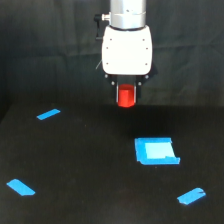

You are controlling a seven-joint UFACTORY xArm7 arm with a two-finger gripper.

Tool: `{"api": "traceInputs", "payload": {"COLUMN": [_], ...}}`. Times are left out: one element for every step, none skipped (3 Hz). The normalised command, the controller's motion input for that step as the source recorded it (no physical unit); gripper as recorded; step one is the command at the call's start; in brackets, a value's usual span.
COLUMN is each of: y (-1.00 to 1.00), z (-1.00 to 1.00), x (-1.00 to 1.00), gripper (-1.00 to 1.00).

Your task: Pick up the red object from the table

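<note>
The gripper [126, 95] hangs above the table [90, 165] with its jaws closed on the red object [126, 96], which sits upright between them, lifted clear. Below the jaws lies bare black table.

Exterior view faces the table [90, 165] frontally, seemingly from slightly above.

Red object [126, 96]: small bright red-orange cylinder, upright, raised clear of the table [90, 165], its top tucked under the white arm head. Table: flat matte black surface below it. The cylinder sits above and to the exterior view's left of the table's blue square.
</note>
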Motion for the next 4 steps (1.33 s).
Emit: {"api": "traceInputs", "payload": {"y": [0.03, 0.03, 0.01, -0.03], "z": [0.17, 0.15, 0.08, 0.11], "x": [-0.08, 0.01, 0.01, 0.05], "gripper": [-0.97, -0.99, -0.91, -0.91]}}
